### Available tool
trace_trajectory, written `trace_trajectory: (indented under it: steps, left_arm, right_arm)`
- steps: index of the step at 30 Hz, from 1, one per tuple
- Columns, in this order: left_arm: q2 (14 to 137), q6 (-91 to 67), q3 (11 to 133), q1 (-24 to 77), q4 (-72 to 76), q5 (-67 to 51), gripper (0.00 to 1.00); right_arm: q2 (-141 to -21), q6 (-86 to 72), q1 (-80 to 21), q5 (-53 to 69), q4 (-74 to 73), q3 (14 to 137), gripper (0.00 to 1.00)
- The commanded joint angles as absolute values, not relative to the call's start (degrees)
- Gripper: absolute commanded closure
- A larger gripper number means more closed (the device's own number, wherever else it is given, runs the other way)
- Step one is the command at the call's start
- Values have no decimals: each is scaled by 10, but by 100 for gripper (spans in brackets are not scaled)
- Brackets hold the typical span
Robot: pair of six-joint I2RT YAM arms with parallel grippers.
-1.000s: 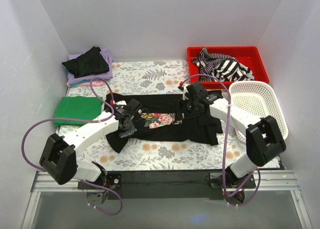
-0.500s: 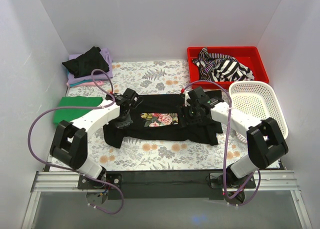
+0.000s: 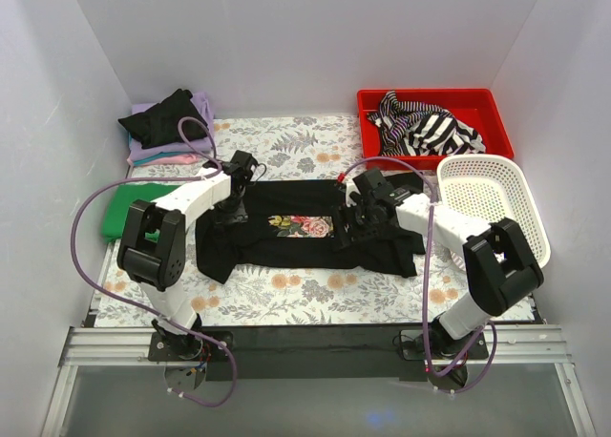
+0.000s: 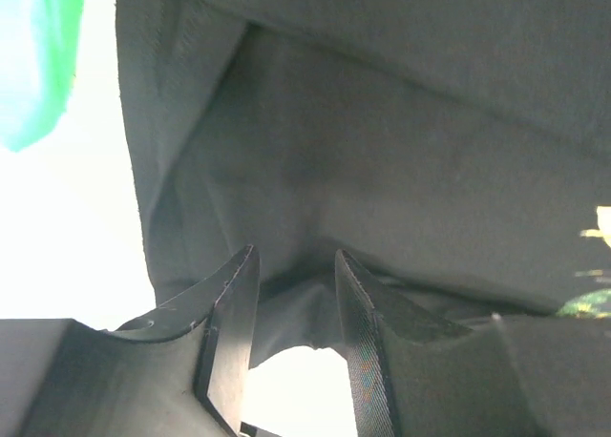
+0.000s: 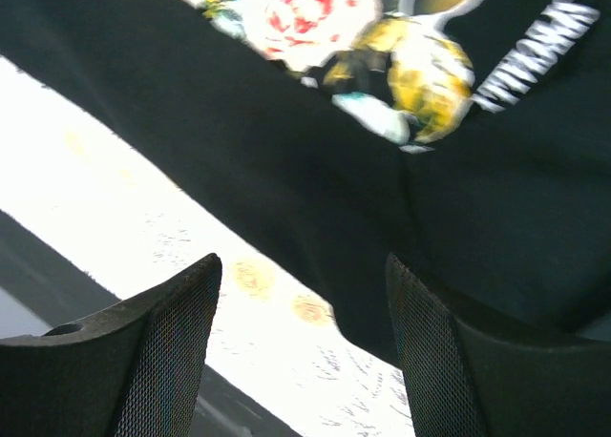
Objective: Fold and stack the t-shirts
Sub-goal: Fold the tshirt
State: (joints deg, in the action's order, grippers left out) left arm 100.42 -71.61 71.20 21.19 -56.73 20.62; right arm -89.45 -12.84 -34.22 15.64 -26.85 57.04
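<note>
The black t-shirt (image 3: 286, 200) with the floral chest print (image 3: 305, 227) lies spread across the middle of the table. My left gripper (image 3: 233, 206) is low over its far left part. In the left wrist view (image 4: 296, 256) its jaws stand partly apart, with a fold at the edge of the black cloth (image 4: 382, 151) between the tips. My right gripper (image 3: 355, 225) hovers over the shirt just right of the print. In the right wrist view (image 5: 302, 260) it is wide open and empty above the shirt's near edge (image 5: 191, 122).
A folded green shirt (image 3: 129, 208) lies at the left edge. A black shirt (image 3: 167, 117) tops a lilac and pink pile at the back left. A striped shirt (image 3: 430, 127) lies in the red bin (image 3: 434, 94). A white mesh basket (image 3: 496, 203) stands at the right.
My left gripper has swung from the shirt's near left part to its far left part. My right gripper has shifted slightly toward the near side.
</note>
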Motion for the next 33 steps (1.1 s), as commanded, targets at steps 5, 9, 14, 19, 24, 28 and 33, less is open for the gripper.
trace_trajectory:
  steps: [5, 9, 14, 19, 24, 28, 33]
  left_arm:
    - [988, -712, 754, 152, -564, 229, 64]
    - [944, -745, 757, 132, -551, 236, 64]
    - [867, -769, 706, 108, -497, 240, 64]
    - [805, -787, 644, 74, -471, 194, 64]
    - [781, -784, 625, 41, -463, 185, 64]
    - [770, -766, 625, 18, -453, 158, 64]
    - [764, -763, 609, 14, -452, 149, 64]
  right_arm:
    - [-943, -151, -414, 235, -201, 627, 25]
    - [-969, -208, -458, 273, -114, 636, 25]
    - [-1012, -288, -492, 278, 60, 621, 26]
    - [-1078, -338, -536, 285, 121, 670, 26]
    - [-1143, -349, -588, 274, 127, 748, 25]
    - [-1183, -363, -606, 272, 133, 787, 26]
    - [-1214, -374, -615, 251, 129, 813, 26]
